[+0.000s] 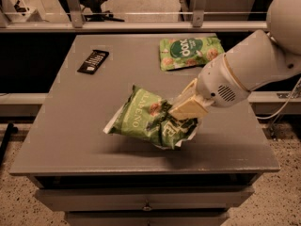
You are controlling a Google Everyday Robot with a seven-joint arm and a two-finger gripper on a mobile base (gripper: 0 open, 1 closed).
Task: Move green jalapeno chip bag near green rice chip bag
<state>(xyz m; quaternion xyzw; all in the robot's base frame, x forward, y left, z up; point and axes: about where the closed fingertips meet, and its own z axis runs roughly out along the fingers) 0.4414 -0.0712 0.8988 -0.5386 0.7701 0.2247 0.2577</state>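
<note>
You have a grey table [70,145] before you, with a drawer [94,202] and a small knob [146,206] under its top. Speckled floor [14,206] shows at both lower corners. Behind the table a pale rail [141,26] runs on metal posts [74,4], dark beneath and brighter beyond. The light is dim and warm. Your gripper [188,108], clamped on the jalapeno bag [141,117], hangs over the table's front right.
</note>
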